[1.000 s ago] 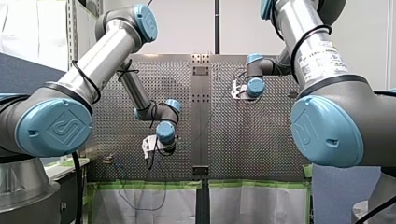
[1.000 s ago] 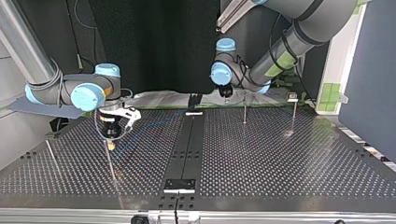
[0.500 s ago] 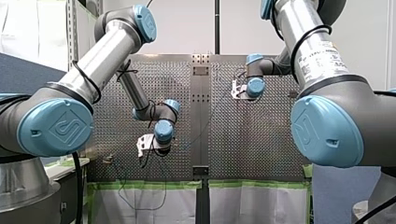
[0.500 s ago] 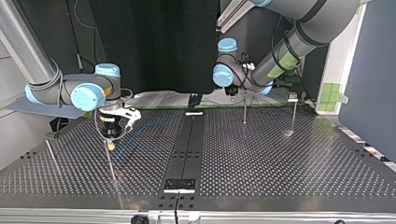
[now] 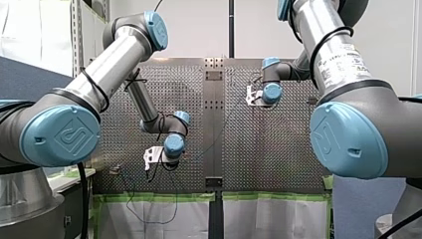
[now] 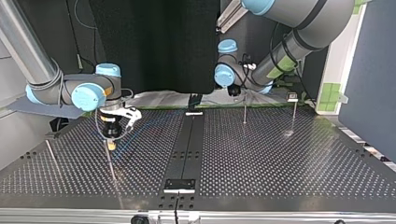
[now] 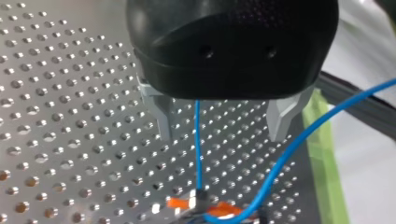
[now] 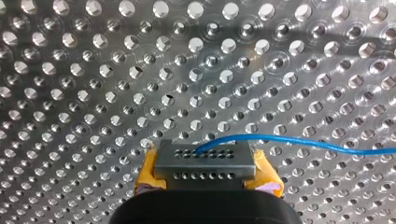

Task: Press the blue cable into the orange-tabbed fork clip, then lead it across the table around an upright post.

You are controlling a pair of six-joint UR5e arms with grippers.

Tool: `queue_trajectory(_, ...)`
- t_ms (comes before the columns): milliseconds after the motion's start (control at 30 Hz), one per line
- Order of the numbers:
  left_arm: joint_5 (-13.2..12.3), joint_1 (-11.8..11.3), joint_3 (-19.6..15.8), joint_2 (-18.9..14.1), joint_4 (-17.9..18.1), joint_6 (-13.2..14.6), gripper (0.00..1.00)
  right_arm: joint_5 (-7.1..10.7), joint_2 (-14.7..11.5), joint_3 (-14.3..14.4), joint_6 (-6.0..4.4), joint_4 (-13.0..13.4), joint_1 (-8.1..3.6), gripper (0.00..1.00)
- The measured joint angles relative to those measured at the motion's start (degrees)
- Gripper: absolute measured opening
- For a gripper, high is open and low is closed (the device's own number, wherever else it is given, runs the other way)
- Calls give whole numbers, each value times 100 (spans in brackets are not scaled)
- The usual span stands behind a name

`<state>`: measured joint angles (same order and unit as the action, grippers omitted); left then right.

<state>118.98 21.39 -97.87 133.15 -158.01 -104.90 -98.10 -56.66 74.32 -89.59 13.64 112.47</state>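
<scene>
My left gripper (image 7: 219,135) stands open just above the perforated table. The blue cable (image 7: 198,140) runs down between its metal fingers (image 7: 161,119) without touching them. It reaches the orange-tabbed fork clip (image 7: 201,205) ahead of the gripper, then loops away to one side. In the front view my left gripper (image 5: 148,160) hangs just right of that clip (image 5: 115,170). My right gripper (image 8: 204,158), with yellow pads (image 8: 148,173), is shut on a grey block that holds the blue cable (image 8: 303,143), which leads off sideways over the holes. It hovers at the top view's left (image 6: 110,143).
Two thin upright posts (image 6: 244,111) (image 6: 293,114) stand at the back right of the top view, near my left gripper (image 6: 233,91). Another rod (image 6: 50,154) stands at its far left. A dark central rail (image 6: 187,144) splits the table. Green tape lines the table's edge (image 7: 322,154).
My left gripper has moved toward the front view's left and closer to the clip. My right arm has stayed where it was, holding the grey block.
</scene>
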Motion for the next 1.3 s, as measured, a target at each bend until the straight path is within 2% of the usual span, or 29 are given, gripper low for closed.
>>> queue_trajectory(333, 50, -65, -2, 3, 373, 160, 97, -45, 1, 37, -6, 0, 9, 2)
queue_trajectory(667, -31, -113, -2, 10, 382, 284, 97, -126, 7, 191, 0, 8, -14, 2)
queue_trajectory(1000, -211, -123, 1, 88, 406, 294, 97, -134, 23, 219, -3, 6, 12, 2)
queue_trajectory(1300, -317, -187, 0, 107, 459, 288, 97, -227, 37, 390, -1, 13, 7, 2)
